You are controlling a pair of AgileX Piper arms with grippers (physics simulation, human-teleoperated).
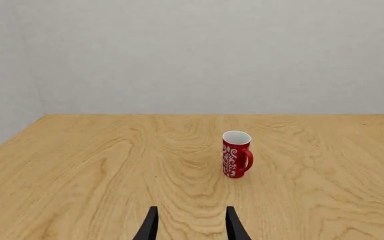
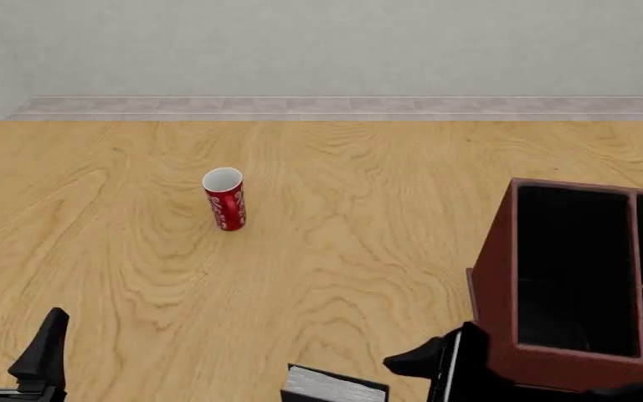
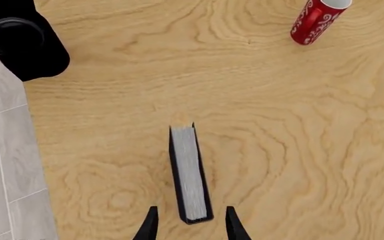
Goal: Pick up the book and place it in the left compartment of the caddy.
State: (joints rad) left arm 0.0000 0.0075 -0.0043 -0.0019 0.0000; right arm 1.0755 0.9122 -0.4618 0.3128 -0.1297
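Note:
The book [image 3: 190, 172] stands on its edge on the table, white-grey pages up, between black covers; it also shows at the near edge in the front view [image 2: 333, 385]. My right gripper [image 3: 191, 224] is open, one finger on each side of the book's end, with a gap to both covers. The caddy [image 2: 498, 276] is a reddish-brown box at the right, and its left compartment [image 2: 573, 268] is black inside with nothing in it. My left gripper [image 2: 11, 335] is open over bare table at the near left, also seen in the left wrist view [image 1: 191, 224].
A red cup [image 2: 224, 199] with a white pattern stands upright left of centre, well away from both grippers [image 1: 236, 154] [image 3: 319, 20]. The right arm [image 2: 439, 362] sits dark against the caddy's near left corner. The table's edge and grey floor [image 3: 5, 165] lie close to the book.

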